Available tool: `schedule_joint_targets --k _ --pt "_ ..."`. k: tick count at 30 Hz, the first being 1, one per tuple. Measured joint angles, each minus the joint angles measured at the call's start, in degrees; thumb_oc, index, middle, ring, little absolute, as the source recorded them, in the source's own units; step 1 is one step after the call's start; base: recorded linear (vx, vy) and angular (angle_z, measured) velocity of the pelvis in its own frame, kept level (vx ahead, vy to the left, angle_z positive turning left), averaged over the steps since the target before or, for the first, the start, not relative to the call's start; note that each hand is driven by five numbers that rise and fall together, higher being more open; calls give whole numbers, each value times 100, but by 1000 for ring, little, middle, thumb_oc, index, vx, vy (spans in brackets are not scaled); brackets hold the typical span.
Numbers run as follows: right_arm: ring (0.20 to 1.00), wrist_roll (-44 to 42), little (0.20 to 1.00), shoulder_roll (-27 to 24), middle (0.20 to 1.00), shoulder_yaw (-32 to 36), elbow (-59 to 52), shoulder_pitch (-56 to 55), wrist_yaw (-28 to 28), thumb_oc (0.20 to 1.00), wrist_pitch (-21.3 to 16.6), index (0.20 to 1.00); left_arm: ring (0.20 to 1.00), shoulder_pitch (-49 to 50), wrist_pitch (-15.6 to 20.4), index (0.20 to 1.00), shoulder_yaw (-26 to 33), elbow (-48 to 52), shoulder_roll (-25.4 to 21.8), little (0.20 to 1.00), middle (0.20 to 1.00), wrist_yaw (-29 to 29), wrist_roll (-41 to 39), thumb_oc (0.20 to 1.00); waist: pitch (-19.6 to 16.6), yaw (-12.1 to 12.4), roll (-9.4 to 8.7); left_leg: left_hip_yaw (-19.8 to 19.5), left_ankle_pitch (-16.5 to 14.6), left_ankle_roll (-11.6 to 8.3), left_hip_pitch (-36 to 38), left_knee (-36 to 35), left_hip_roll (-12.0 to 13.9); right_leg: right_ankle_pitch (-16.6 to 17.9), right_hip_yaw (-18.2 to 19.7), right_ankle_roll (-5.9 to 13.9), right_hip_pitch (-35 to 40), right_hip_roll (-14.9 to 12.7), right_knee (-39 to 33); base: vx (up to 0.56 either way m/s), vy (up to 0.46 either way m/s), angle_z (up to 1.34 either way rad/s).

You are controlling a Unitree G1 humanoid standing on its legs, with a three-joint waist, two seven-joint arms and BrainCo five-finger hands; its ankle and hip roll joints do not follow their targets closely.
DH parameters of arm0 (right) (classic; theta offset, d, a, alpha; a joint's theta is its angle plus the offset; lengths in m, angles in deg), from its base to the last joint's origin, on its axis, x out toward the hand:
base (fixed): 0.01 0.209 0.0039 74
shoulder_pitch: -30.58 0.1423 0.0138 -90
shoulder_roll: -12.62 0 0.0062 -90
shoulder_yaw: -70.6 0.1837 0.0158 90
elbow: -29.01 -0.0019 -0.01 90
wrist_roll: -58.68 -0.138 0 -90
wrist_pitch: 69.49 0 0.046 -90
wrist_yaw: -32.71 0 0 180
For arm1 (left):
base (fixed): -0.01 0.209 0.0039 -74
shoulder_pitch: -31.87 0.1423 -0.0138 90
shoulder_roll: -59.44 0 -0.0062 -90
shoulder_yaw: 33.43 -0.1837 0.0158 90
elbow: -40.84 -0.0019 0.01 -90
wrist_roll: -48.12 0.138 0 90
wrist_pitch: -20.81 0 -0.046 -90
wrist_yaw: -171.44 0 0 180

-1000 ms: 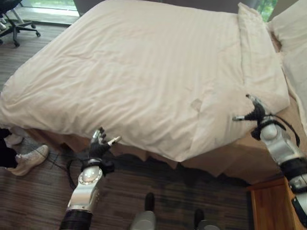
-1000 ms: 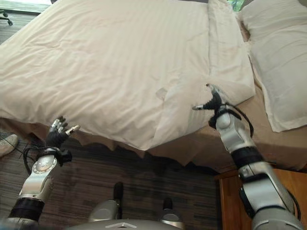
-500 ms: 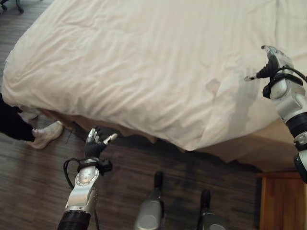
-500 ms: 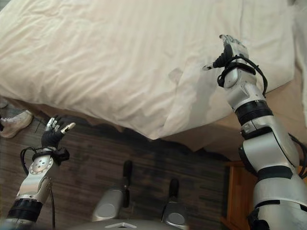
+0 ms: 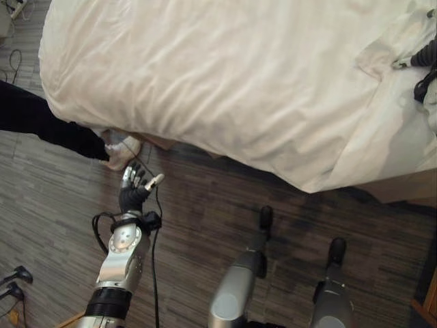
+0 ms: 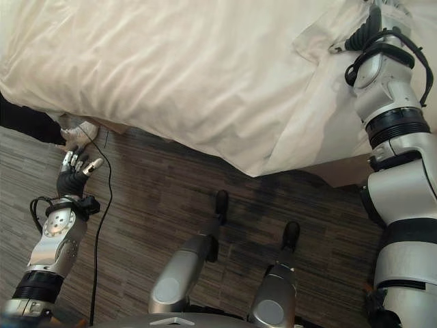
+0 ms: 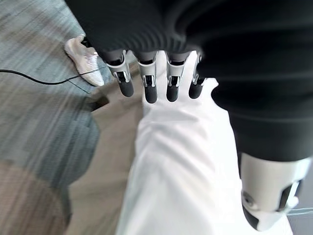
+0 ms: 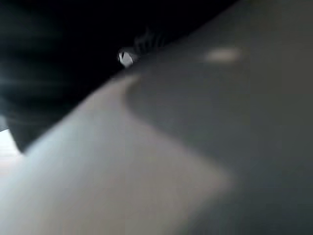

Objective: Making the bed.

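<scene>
The cream striped fabric duvet (image 5: pixel 225 82) covers the bed across the upper frame; the right hand (image 6: pixel 369 31), upper right, rests on it, finger state indeterminate, and is nearer than the released left hand (image 5: pixel 134 191) over the floor.

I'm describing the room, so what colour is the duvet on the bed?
The duvet is a pale cream white with faint stripes, best seen in the left eye view.
</scene>
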Motion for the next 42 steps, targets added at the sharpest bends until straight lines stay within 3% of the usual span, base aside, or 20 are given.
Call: schedule_joint_targets --k 4,7,11,15,19,21,22,24,26,27,28,29,32,37,42 --pt "200 6 200 30 200 -177 -67 -2 -177 200 8 200 1000 -178 0 1000 -37 -285 17 1000 1000 -12 -3 1000 8 -39 -17 95 0 0 231 0 49 3 120 -3 146 31 21 2 -21 -15" --pt "200 3 200 69 200 -162 -307 -143 -370 200 4 200 1000 -309 0 1000 -34 -284 -36 1000 1000 -10 -2 1000 6 -142 -131 132 -10 -11 486 -2 156 25 159 -34 407 135 -31 17 -51 -10" --pt "200 0 200 114 200 160 -941 -651 -390 200 9 200 1000 -229 -52 1000 26 -287 -102 1000 1000 50 -2 1000 -32 -389 -490 256 -97 -124 844 -5 333 58 313 -100 671 285 -66 17 -17 -26" --pt "200 -2 200 207 200 963 -1910 -1926 -399 200 15 200 1000 213 -282 1000 157 -284 -107 1000 1000 168 1 1000 -187 -654 -860 577 -235 -233 1256 -5 457 72 657 -165 853 316 -67 21 -42 -39" --pt "200 -3 200 227 200 1617 -2430 -3086 -496 200 65 200 1000 435 -477 1000 276 -292 -100 1000 1000 228 9 1000 -261 -813 -920 727 -265 -222 1496 -5 549 95 826 -207 995 398 -68 -27 -62 -27" --pt "200 -4 200 734 200 2473 -2945 -4382 -494 200 42 200 1000 746 -590 1000 440 -325 55 1000 1000 235 21 1000 -425 -969 -929 926 -309 -234 1685 -5 671 81 1054 -297 1037 496 -93 -71 -129 -47" --pt "200 -2 200 799 200 2515 -3018 -4709 -510 200 42 200 1000 786 -668 1000 440 -373 101 1000 1000 238 25 1000 -449 -989 -907 1014 -331 -242 1768 -6 706 87 1118 -305 1069 522 -94 -87 -140 -61" --pt "200 -2 200 933 200 2557 -2969 -5248 -511 200 20 200 1000 893 -746 1000 434 -376 180 1000 1000 264 70 1000 -554 -1057 -851 1158 -348 -265 1867 -8 785 100 1257 -323 1085 587 -95 -72 -105 -38" --pt "200 10 200 944 200 2543 -2899 -5589 -516 200 -44 200 1000 944 -774 1000 382 -405 336 1000 1000 321 119 1000 -690 -1294 -660 1196 -353 -276 1898 -35 872 119 1293 -362 1098 670 -96 -107 -140 -19" --pt "200 12 200 944 200 2544 -2847 -5585 -512 200 -125 200 1000 962 -800 1000 330 -413 390 1000 1000 343 120 1000 -738 -1299 -584 1226 -350 -273 1928 -34 902 127 1318 -372 1102 702 -96 -103 -103 -21" --pt "555 27 555 944 555 2560 -2732 -5607 -512 555 -199 555 1000 940 -805 1000 222 -418 501 1000 1000 369 125 1000 -838 -1306 -437 1317 -354 -280 1980 -7 975 121 1375 -383 1119 770 -96 -138 -139 -22" --pt "1000 28 1000 977 1000 2600 -2677 -5581 -503 1000 -214 1000 1000 943 -805 1000 141 -420 534 1000 1000 422 127 1000 -887 -1282 -363 1344 -357 -285 2023 -12 1007 102 1391 -414 1139 800 -95 -53 -50 -19" --pt "1000 26 1000 1012 1000 2667 -2032 -5604 -476 1000 -206 1000 1000 1011 -820 1000 48 -579 698 1000 1000 458 131 1000 -1031 -1290 -116 1380 -375 -313 2065 -7 1070 84 1411 -451 1153 863 -96 -86 -108 -6" --pt "1000 67 1000 1209 1000 2793 -768 -5372 -242 1000 -213 1000 1000 1200 -910 1000 -160 -671 712 1000 1000 522 283 1000 -1035 -1264 -15 1355 -405 -372 2161 -7 1094 39 1346 -479 1306 873 -96 -61 -121 7" --pt "1000 235 1000 998 1000 3325 -41 -6046 -192 1000 297 1000 1000 1646 -905 1000 -139 -612 674 1000 1000 656 297 1000 -962 -1287 108 1154 -391 -386 2342 -5 1065 -75 1052 -489 1658 853 -88 -38 -105 22"
